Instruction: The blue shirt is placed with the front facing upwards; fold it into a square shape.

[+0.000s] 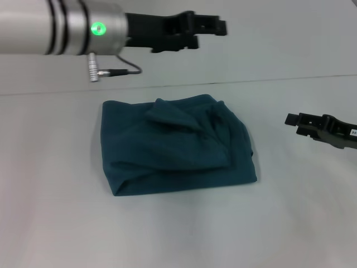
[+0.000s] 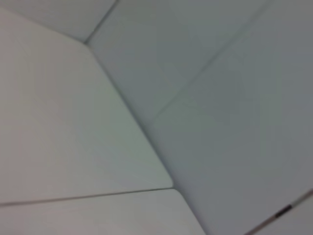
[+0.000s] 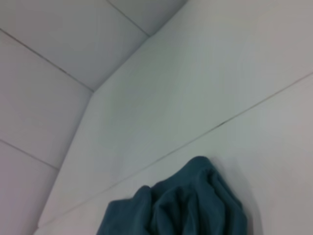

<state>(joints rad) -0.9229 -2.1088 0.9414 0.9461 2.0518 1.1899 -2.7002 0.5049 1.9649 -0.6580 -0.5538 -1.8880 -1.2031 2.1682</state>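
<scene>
Head view: blue shirt [image 1: 175, 146] lies folded into a rough rectangle near the middle of the white worktop [image 1: 50, 212], w/ creases and a loose flap bunched along its far edge and right side. No lettering shows on the upper face. Left gripper [image 1: 215, 26] hangs raised beyond the shirt's far edge, well clear of the cloth, at the end of the silver arm w/ a green light; its fingers [image 1: 221, 25] are apart and hold nothing, tho the gap is hard to read from this angle. Right gripper [image 1: 291, 120] sits low by the worktop, off to the shirt's right, apart from it, empty; can't tell if its fingers are apart or together, only the black tip shows.

Right wrist view: a crumpled teal part of the shirt [image 3: 190, 205] on the pale surface, w/ white wall panels behind. Left wrist view: only pale panels and seams, no fingers, no shirt.
</scene>
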